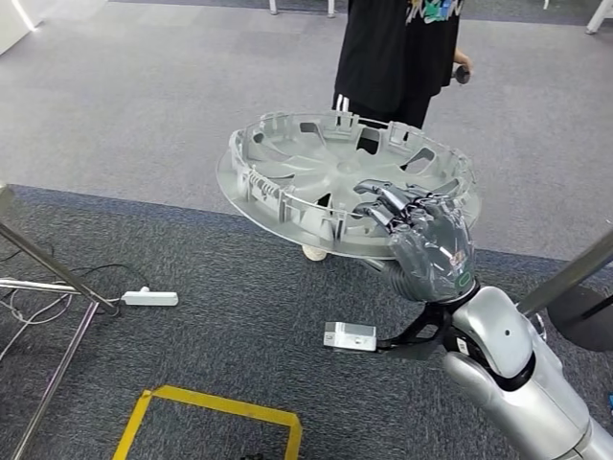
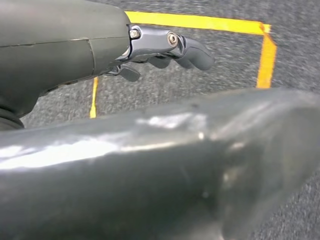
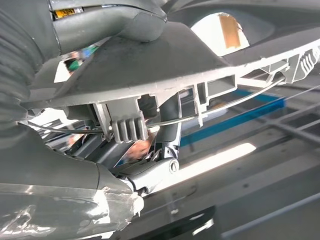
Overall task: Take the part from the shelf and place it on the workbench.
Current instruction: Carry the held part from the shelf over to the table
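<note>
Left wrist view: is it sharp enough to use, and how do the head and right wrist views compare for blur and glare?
Left wrist view: the left hand is fairly crisp, the yellow floor tape softer, the broad grey surface below blurred with glare. Head view: sharp, evenly lit; the silver wheel cover and right hand read clearly. Right wrist view: bright patches blow out behind the cover's rim, and the background is smeared.

A silver-grey part (image 1: 340,182) is seen, gripped at its 4 o'clock edge by a dark grey right hand (image 1: 426,244) on a glossy silver arm (image 1: 520,374). Dark speckled grey carpet (image 1: 216,335) is crossed by yellow tape (image 1: 216,404) at 6 o'clock, with a white power strip (image 1: 148,298) at 9 o'clock. A black shirt (image 1: 394,48) is worn by a person at 12 o'clock. The left hand (image 2: 166,47) is dark grey.
</note>
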You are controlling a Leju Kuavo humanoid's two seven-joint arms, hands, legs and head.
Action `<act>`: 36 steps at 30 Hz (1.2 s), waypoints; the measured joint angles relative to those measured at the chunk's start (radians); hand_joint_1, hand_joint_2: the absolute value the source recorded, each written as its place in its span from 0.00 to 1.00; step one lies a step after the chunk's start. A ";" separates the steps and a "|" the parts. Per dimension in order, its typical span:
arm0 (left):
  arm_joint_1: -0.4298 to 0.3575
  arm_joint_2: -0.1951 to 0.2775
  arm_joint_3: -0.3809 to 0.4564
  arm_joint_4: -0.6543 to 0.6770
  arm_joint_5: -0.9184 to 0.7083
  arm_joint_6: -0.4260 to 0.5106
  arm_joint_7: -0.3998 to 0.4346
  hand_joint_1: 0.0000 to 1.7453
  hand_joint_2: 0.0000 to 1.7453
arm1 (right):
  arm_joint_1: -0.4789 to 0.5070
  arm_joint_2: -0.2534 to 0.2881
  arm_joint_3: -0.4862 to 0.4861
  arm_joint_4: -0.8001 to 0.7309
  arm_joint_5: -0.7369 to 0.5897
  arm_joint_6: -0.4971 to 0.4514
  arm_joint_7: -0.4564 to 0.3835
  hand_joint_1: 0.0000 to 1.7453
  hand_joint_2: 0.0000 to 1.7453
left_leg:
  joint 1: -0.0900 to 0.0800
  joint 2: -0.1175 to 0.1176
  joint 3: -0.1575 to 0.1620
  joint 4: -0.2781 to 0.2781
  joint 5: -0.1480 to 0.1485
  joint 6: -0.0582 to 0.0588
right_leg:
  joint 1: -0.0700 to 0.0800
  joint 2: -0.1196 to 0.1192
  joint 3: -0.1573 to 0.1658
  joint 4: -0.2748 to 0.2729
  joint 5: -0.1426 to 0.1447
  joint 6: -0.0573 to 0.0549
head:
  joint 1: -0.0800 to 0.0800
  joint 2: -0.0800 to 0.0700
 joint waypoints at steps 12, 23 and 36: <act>-0.003 0.004 0.001 0.000 -0.002 0.007 0.005 0.00 0.00 | 0.010 -0.017 0.018 0.002 0.022 0.010 0.010 1.00 1.00 | -0.013 0.014 0.163 -0.297 0.110 0.058 | 0.004 0.016 -0.052 0.148 -0.098 0.040 | 0.010 0.000; -0.011 0.021 -0.013 0.006 -0.005 0.013 0.014 0.00 0.00 | 0.034 -0.032 0.023 0.002 0.033 0.008 0.024 1.00 1.00 | -0.004 -0.133 0.140 -0.292 0.128 0.024 | -0.008 0.098 -0.003 0.006 -0.001 0.026 | 0.012 0.000; -0.035 0.052 -0.034 0.043 0.004 0.027 0.019 0.00 0.00 | 0.027 -0.032 0.027 0.003 0.035 0.009 0.031 1.00 1.00 | -0.026 0.096 0.161 -0.282 0.100 0.026 | 0.012 -0.068 0.005 0.001 -0.007 0.007 | 0.003 0.000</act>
